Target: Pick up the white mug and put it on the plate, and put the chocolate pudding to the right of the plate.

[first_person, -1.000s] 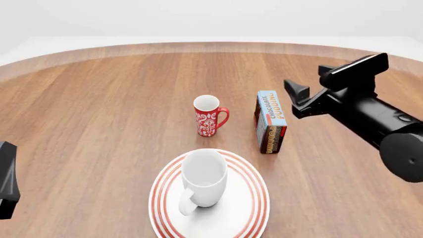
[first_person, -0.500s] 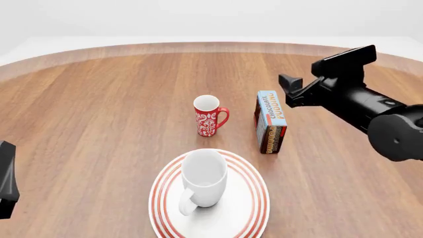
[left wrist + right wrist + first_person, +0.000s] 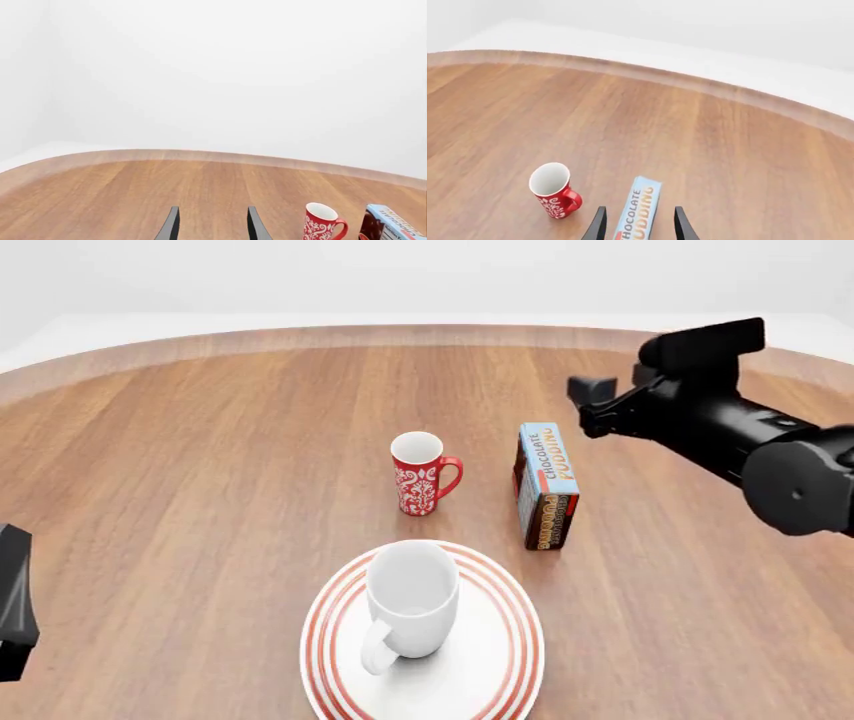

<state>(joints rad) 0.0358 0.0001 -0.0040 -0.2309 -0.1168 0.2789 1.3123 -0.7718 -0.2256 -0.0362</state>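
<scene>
Right hand [image 3: 587, 405] empty, fingers apart, hovering above far end of pudding carton [image 3: 546, 485]. Carton on edge on bench [image 3: 200, 470], beyond plate [image 3: 507, 640], beside red mug [image 3: 422, 473]. White mug [image 3: 411, 597] on plate: first step done. Left hand [image 3: 211, 225] parted, idle. Next: descend, straddle carton, close.

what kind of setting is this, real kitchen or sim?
Looks like a simulated tabletop, not a real kitchen: a bare rectangular wooden table against a blank white backdrop, with only a few props, the white mug on the plate, a red mug and the chocolate pudding.
</scene>
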